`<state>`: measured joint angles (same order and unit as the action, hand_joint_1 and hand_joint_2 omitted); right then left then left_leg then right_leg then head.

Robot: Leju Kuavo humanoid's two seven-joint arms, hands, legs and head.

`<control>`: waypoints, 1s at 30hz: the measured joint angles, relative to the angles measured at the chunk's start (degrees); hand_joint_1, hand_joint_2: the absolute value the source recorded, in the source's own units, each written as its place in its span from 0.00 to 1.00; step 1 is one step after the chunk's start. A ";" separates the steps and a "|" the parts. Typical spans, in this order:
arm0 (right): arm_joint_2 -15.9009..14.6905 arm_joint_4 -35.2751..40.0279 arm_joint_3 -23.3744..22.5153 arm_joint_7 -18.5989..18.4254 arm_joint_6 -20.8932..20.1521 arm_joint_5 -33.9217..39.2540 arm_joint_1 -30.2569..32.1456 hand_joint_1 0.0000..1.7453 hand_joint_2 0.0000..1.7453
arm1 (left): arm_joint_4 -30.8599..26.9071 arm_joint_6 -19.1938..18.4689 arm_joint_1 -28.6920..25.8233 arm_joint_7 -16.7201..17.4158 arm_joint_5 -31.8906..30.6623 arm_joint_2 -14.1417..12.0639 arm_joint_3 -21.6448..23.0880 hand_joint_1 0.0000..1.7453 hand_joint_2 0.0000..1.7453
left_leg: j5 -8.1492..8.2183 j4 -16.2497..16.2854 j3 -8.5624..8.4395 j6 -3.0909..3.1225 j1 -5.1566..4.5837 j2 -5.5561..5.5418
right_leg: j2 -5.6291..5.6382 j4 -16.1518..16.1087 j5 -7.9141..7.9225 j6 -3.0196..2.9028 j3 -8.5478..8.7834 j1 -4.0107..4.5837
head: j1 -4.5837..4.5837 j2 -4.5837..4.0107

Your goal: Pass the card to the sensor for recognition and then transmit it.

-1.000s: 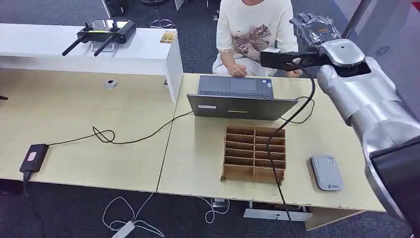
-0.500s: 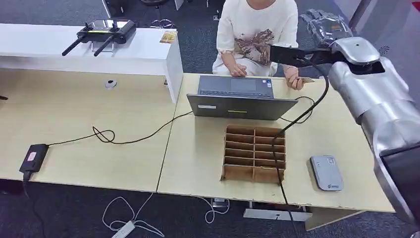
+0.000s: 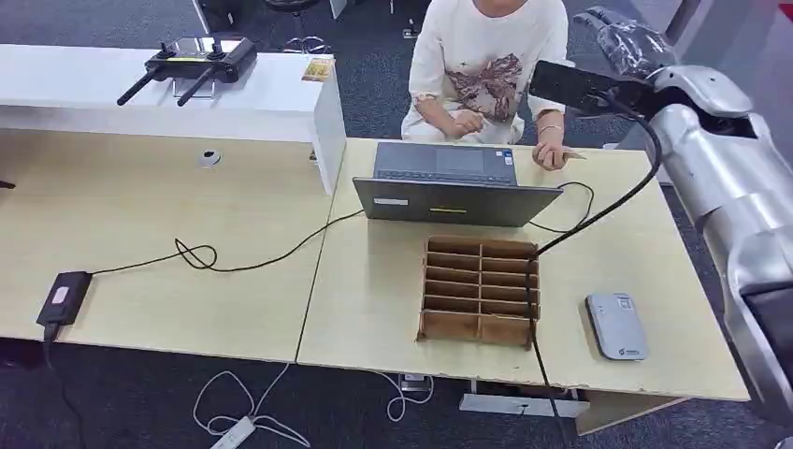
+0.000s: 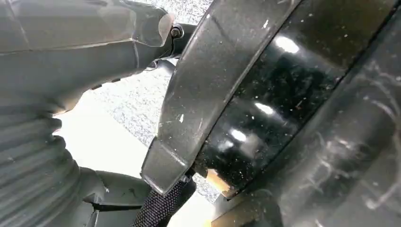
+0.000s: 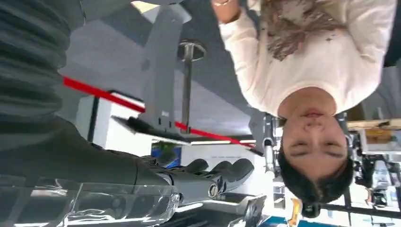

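Holds right hand (image 3: 625, 39) high beyond the surface (image 3: 612, 238), grip impossible to tell, above card (image 3: 577, 155) lying flat in a person's hand (image 3: 552, 154), long axis pointing rightward.

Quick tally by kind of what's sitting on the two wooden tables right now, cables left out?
Laptop: 1
Cardboard divider tray: 1
Grey card reader: 1
Black power adapter: 1
Small round white item: 1
Total: 5

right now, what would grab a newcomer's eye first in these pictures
The silver right arm stretches up the right side toward a seated person across the table, who holds a card beside the open laptop. Nearer the robot sit a cardboard divider box and, right of it, a grey card sensor.
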<state>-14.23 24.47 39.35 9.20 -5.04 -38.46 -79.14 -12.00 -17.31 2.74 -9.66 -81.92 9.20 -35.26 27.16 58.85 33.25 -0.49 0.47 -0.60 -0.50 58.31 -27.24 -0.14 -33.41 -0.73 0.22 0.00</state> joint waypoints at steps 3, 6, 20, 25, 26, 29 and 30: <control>-1.55 2.14 -2.38 1.97 -2.52 4.06 1.36 0.00 1.00 | 0.00 0.00 -0.09 -0.35 0.15 -0.04 -0.02 0.00 1.00 | 0.00 0.00 0.02 0.00 0.00 -0.03 | -0.02 -0.01 0.00 0.00 0.01 -0.01 | -0.02 0.00; -2.97 4.05 -5.10 4.38 -8.12 10.91 2.91 0.00 1.00 | 0.00 0.00 -0.18 -0.52 0.28 -0.15 -0.04 0.00 1.00 | 0.01 0.00 0.01 0.01 0.00 -0.01 | 0.01 -0.02 0.01 0.01 0.01 -0.02 | 0.00 0.00; -9.49 11.69 -11.92 5.99 -17.49 32.19 8.97 0.00 1.00 | 0.00 0.04 -0.39 -1.18 0.98 -0.33 -0.24 0.00 1.00 | 0.01 0.01 0.02 0.00 0.00 -0.01 | 0.00 -0.03 0.01 0.02 0.00 0.00 | 0.00 0.00; -11.39 13.38 -12.79 7.11 -19.66 41.06 12.28 0.00 1.00 | 0.00 0.11 -0.40 -1.18 0.98 -0.33 -0.24 0.00 1.00 | 0.01 0.01 0.03 0.01 0.00 -0.01 | 0.00 -0.03 0.01 0.02 0.00 -0.01 | 0.00 0.00; -11.78 13.73 -12.86 7.22 -19.94 42.56 12.94 0.00 1.00 | 0.00 0.11 -0.40 -1.18 0.98 -0.33 -0.24 0.00 1.00 | 0.01 0.01 0.03 0.01 0.00 -0.01 | 0.00 -0.03 0.01 0.02 0.00 -0.01 | 0.00 0.00; -12.81 14.65 -13.16 7.41 -20.97 45.72 14.78 0.00 1.00 | 0.00 0.13 -0.41 -1.20 0.98 -0.33 -0.24 0.00 1.00 | 0.02 0.01 0.03 0.01 0.00 -0.01 | 0.00 -0.03 0.01 0.02 0.00 -0.01 | 0.00 0.00; -13.10 14.93 -13.27 7.44 -21.40 46.59 15.30 0.00 1.00 | 0.00 0.13 -0.41 -1.20 0.98 -0.33 -0.24 0.00 1.00 | 0.02 0.01 0.03 0.02 0.00 -0.01 | 0.01 -0.04 0.01 0.02 0.00 -0.01 | 0.00 0.00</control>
<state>-27.32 39.41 26.08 16.63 -26.45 8.13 -63.83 -12.00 -17.18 2.34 -10.86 -80.94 8.87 -35.50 27.18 58.86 33.28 -0.48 0.47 -0.60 -0.49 58.27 -27.23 -0.12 -33.41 -0.75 0.22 0.00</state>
